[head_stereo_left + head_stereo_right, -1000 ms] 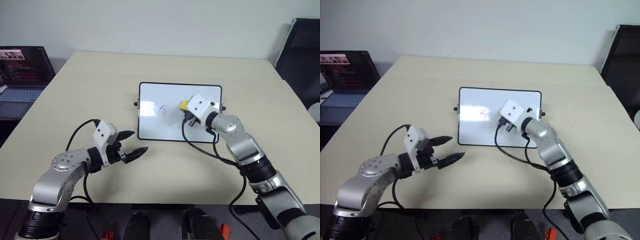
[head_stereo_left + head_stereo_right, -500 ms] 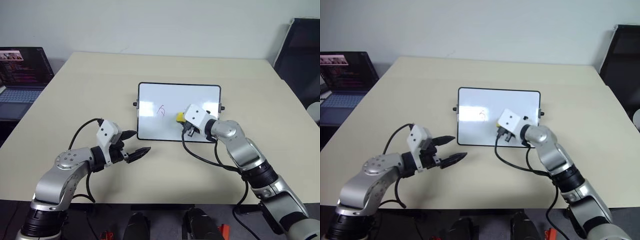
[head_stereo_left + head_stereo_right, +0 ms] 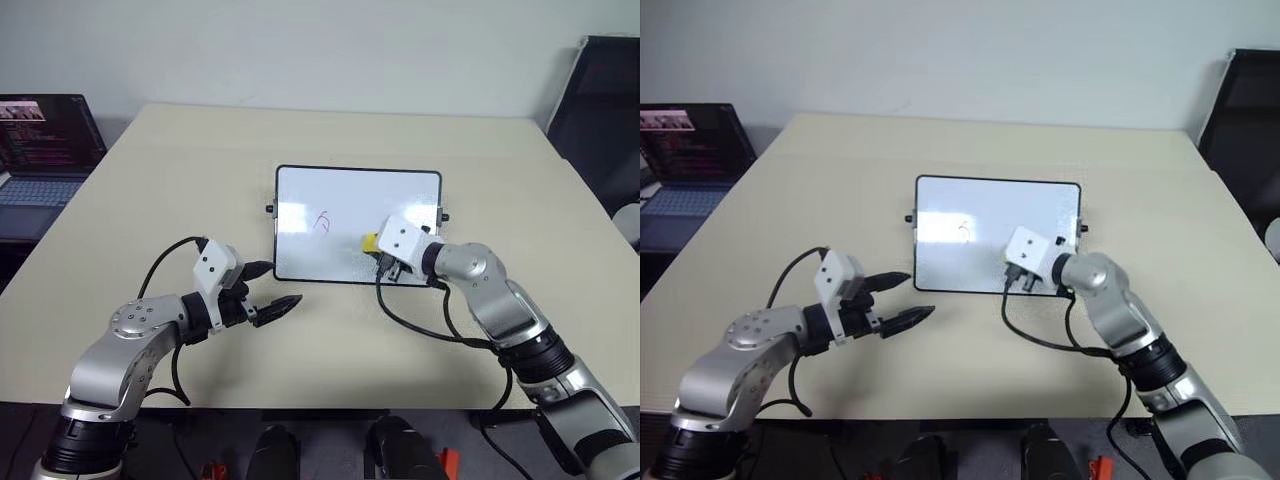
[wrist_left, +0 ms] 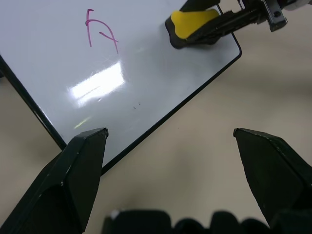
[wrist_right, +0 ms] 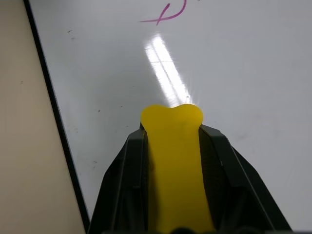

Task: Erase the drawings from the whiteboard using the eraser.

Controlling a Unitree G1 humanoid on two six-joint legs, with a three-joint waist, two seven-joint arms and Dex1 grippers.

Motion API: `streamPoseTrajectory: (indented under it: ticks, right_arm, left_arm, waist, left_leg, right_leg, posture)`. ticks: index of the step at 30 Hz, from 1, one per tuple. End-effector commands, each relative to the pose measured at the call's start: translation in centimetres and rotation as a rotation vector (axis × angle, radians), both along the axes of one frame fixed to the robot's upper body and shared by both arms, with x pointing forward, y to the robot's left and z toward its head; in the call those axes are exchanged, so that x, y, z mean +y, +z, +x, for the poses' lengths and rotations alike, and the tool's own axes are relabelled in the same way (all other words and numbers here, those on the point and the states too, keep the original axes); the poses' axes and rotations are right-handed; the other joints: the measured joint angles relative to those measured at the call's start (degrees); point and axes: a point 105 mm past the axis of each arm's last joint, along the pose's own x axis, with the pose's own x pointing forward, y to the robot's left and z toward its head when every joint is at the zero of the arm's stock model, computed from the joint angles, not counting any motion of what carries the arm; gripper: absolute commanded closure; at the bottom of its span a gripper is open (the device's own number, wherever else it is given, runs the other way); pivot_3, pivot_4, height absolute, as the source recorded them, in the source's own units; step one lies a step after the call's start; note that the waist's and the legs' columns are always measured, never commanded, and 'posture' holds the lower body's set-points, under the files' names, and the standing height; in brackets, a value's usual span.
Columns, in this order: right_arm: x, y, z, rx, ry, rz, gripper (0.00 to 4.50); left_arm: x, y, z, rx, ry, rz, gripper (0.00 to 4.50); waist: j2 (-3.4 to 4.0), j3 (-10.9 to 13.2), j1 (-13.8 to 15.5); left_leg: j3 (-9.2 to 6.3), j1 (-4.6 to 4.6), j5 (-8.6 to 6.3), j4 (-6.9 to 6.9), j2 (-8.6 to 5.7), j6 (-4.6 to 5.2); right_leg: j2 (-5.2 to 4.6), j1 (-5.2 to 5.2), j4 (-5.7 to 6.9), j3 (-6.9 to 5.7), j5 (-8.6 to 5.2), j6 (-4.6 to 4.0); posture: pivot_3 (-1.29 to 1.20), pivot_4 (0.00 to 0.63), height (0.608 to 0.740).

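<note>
From the head camera I saw the whiteboard (image 3: 358, 225) lying flat on the counter (image 3: 150, 190), one drawing (image 3: 322, 222) left on it. My right pincer (image 3: 378, 250) was clamped on the yellow eraser (image 3: 370, 242) near the board's front edge, apart from the mark. My left pincer (image 3: 268, 290) hovered spread apart over the counter, just beside the board's front left corner. A laptop (image 3: 45, 150) sat far left.

Through the left wrist I saw the drawing and the eraser on the board.

Through the right wrist, both black fingers (image 5: 122, 185) squeezed the eraser.
</note>
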Motion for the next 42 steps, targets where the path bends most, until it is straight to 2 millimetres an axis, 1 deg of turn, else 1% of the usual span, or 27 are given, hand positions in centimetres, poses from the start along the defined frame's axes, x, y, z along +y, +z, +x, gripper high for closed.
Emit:
streamPoseTrajectory:
  ticks: [1,3,6,10,12,16,19,20,23,25,26,29,30,34,37,39,42]
  right_arm:
    - [-2.7,3.0,2.8,-0.164,-0.189,0.027,3.39]
    - [-2.8,3.2,2.9,-0.172,-0.191,0.031,3.39]
    - [-2.7,2.0,2.5,-0.101,-0.163,0.015,3.39]
    - [-2.3,0.0,0.9,0.028,-0.105,0.006,3.39]
    - [-2.3,-0.2,0.4,0.047,-0.093,0.011,3.39]
    - [-2.7,1.1,0.3,0.004,-0.1,0.041,3.39]
    - [-2.9,2.9,0.1,-0.03,-0.098,0.124,3.39]
    - [-2.7,3.6,-0.1,-0.036,-0.087,0.176,3.39]
    - [-1.6,5.4,-1.5,-0.034,-0.014,0.343,3.39]
    - [-1.1,5.9,-2.4,-0.004,0.019,0.431,3.39]
    - [-1.0,6.1,-3.0,-0.01,0.033,0.447,3.39]
    - [-0.7,6.0,-4.9,-0.049,0.101,0.438,3.39]
    - [-0.6,5.9,-5.3,-0.055,0.115,0.433,3.39]
    - [-0.1,4.5,-7.2,0.097,0.179,0.509,3.4]
    - [0.7,4.1,-8.0,0.148,0.234,0.558,3.4]
    - [1.6,4.2,-8.3,0.178,0.266,0.608,3.4]
    - [2.3,4.5,-8.3,0.188,0.297,0.616,3.4]
  left_arm:
    - [-0.2,1.1,-0.2,-0.046,-0.016,0.001,0.0]
    - [-0.2,1.0,-0.2,-0.045,-0.016,0.001,0.0]
    - [-0.2,1.0,-0.2,-0.045,-0.015,0.0,0.0]
    - [-0.1,1.0,-0.3,-0.045,-0.012,0.0,0.0]
    - [-0.1,1.1,-0.3,-0.046,-0.009,-0.001,0.0]
    - [0.1,1.4,-0.2,-0.052,0.004,-0.003,0.0]
    - [0.8,1.8,0.0,-0.063,0.017,-0.004,0.0]
    - [1.0,2.0,0.1,-0.072,0.019,-0.004,0.0]
    - [1.6,2.9,0.5,-0.099,0.023,-0.004,0.0]
    - [1.8,3.2,0.7,-0.101,0.025,-0.012,0.0]
    - [1.9,3.6,0.8,-0.109,0.025,-0.014,0.0]
    - [2.6,4.6,1.2,-0.158,0.041,-0.002,0.0]
    - [2.7,4.7,1.3,-0.164,0.043,0.002,0.0]
    - [3.9,4.6,1.0,-0.134,0.054,0.017,0.0]
    - [4.0,4.5,0.9,-0.128,0.056,0.021,0.0]
    - [4.0,4.4,0.8,-0.123,0.059,0.016,0.0]
    - [4.1,4.1,0.7,-0.122,0.069,0.016,0.0]
  waist:
    - [0.01,0.01,0.0]
    - [0.01,0.01,0.11]
    - [-0.01,0.0,0.24]
    - [-0.03,-0.01,0.2]
    - [-0.03,-0.01,0.23]
    - [-0.02,0.0,0.23]
    - [-0.02,0.02,0.25]
    - [-0.02,0.03,0.32]
    - [-0.01,0.04,0.35]
    - [0.0,0.05,0.34]
    - [0.0,0.05,0.35]
    - [0.0,0.05,0.4]
    - [0.0,0.05,0.45]
    - [0.01,0.06,0.32]
    - [0.01,0.06,0.28]
    - [0.01,0.06,0.23]
    - [0.01,0.06,0.25]
  left_leg:
    - [0.0,0.01,0.0,0.02,0.0,0.0]
    - [0.0,0.01,0.0,0.07,-0.01,0.0]
    - [0.0,0.0,0.0,0.18,-0.03,0.0]
    - [0.02,0.0,-0.01,0.09,-0.02,-0.01]
    - [0.02,0.0,-0.01,-0.14,-0.01,0.0]
    - [0.03,0.0,0.0,-0.23,0.0,0.0]
    - [0.03,-0.01,0.0,-0.22,-0.01,0.0]
    - [0.03,-0.02,0.0,-0.22,-0.01,0.0]
    - [0.03,-0.17,0.0,-0.25,0.0,0.0]
    - [0.02,-0.31,0.0,-0.33,0.0,0.0]
    - [0.02,-0.34,0.0,-0.42,0.0,0.0]
    - [0.0,-0.34,-0.02,-0.57,0.0,-0.01]
    - [-0.02,-0.34,-0.03,-0.59,0.0,-0.02]
    - [-0.02,-0.36,-0.06,-0.61,0.0,-0.06]
    - [-0.02,-0.35,-0.06,-0.59,0.0,-0.06]
    - [-0.01,-0.35,-0.06,-0.56,0.0,-0.06]
    - [-0.02,-0.33,-0.05,-0.54,0.0,-0.06]
  right_leg:
    - [0.0,-0.02,0.0,0.01,0.01,-0.01]
    - [-0.01,-0.23,-0.05,0.01,0.01,-0.01]
    - [-0.03,-0.13,-0.09,0.03,0.01,-0.01]
    - [-0.03,-0.05,-0.09,0.02,0.0,0.0]
    - [-0.02,0.02,-0.09,0.01,-0.02,0.02]
    - [0.0,-0.02,-0.08,0.02,-0.02,0.01]
    - [-0.01,-0.03,-0.09,0.02,-0.02,0.01]
    - [-0.01,-0.05,-0.09,0.01,-0.02,0.01]
    - [0.0,-0.18,-0.11,0.01,-0.03,0.02]
    - [0.0,-0.32,-0.11,0.0,-0.04,0.02]
    - [0.0,-0.36,-0.11,-0.01,-0.05,0.04]
    - [0.0,-0.36,-0.11,-0.07,-0.07,0.16]
    - [0.0,-0.37,-0.09,-0.09,-0.08,0.15]
    - [0.0,-0.39,-0.1,-0.09,-0.28,0.13]
    - [0.0,-0.39,-0.08,-0.09,-0.32,0.06]
    - [0.0,-0.39,-0.07,-0.08,-0.33,0.02]
    - [0.0,-0.38,-0.03,-0.08,-0.32,0.01]
  posture:
    - [0.0,0.15,0.74]
    - [0.0,0.15,0.74]
    - [0.0,0.15,0.74]
    - [0.0,0.15,0.74]
    - [0.0,0.15,0.74]
    - [0.0,0.15,0.74]
    - [0.0,0.15,0.74]
    - [0.0,0.15,0.74]
    - [0.0,0.15,0.74]
    - [0.0,0.15,0.74]
    - [0.0,0.15,0.74]
    - [0.0,0.15,0.74]
    - [0.0,0.15,0.74]
    - [0.0,0.15,0.74]
    - [0.0,0.15,0.74]
    - [0.0,0.15,0.74]
    - [0.0,0.15,0.74]
